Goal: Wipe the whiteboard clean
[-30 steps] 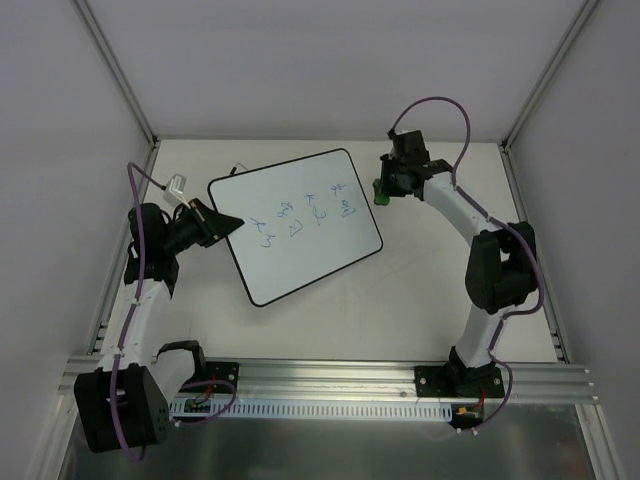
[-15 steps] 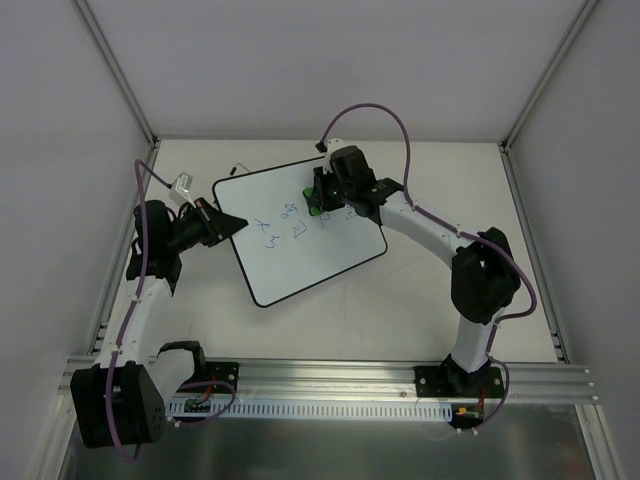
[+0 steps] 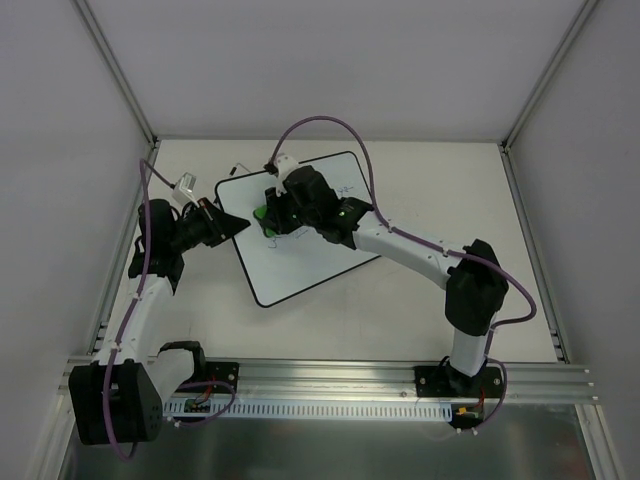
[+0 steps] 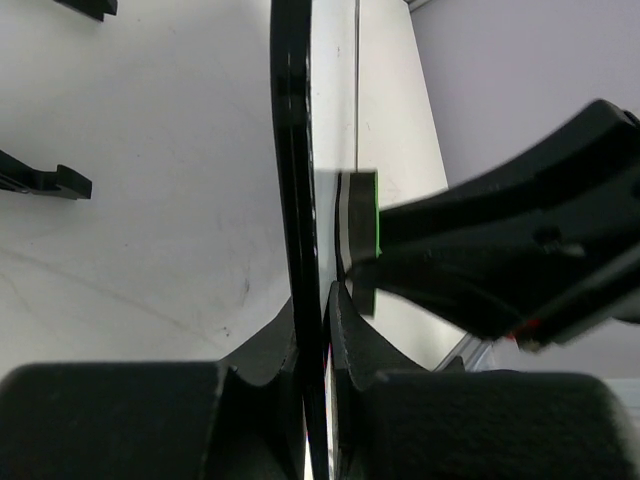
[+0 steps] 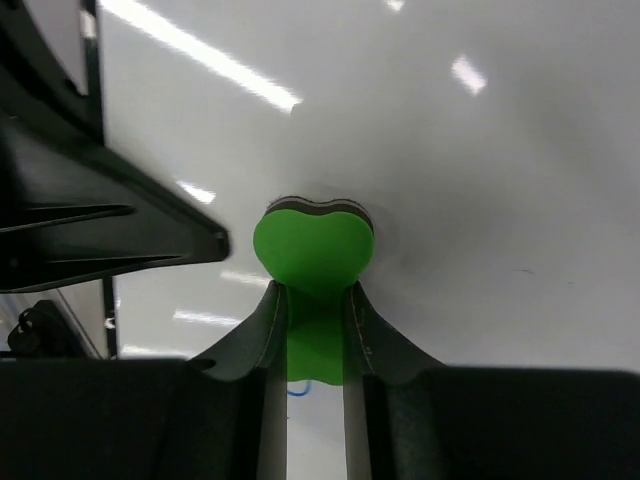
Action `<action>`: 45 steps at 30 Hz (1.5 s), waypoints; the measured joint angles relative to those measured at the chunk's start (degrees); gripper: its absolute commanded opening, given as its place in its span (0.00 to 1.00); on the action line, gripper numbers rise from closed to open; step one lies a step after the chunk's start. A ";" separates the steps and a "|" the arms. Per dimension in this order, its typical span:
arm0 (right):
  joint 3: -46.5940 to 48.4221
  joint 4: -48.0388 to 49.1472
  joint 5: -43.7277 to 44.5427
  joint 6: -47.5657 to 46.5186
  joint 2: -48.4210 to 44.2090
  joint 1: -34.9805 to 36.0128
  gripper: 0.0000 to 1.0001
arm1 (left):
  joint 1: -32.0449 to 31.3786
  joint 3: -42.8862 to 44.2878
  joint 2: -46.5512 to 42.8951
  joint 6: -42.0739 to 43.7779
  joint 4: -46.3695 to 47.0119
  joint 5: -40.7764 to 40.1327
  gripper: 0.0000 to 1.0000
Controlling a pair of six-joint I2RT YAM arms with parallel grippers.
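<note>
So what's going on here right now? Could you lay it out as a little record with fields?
board: whiteboard is held up off the table, turned at an angle
left gripper: shut on the whiteboard's edge
right gripper: shut on a green eraser
eraser contact: against the whiteboard's face, near the left gripper
writing: little to be seen; the right arm hides part of the whiteboard

Glossy smooth whiteboard [image 5: 480,150]; matt green eraser [image 5: 314,246]; matt table [image 3: 420,300].
</note>
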 measured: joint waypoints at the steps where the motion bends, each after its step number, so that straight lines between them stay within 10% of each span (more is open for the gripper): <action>1: 0.74 -0.74 0.42 0.11 0.04 1.14 0.00 | -0.22 0.00 0.00 0.20 0.09 0.00 0.00; 22: -15.82 -4.87 12.70 7.67 -7.08 -12.81 0.00 | -1.42 0.74 -0.35 1.55 -0.87 -0.17 0.00; 45: -6.64 4.22 8.22 12.63 -3.58 5.44 0.00 | -1.68 0.74 -0.98 1.53 -2.05 -2.62 0.00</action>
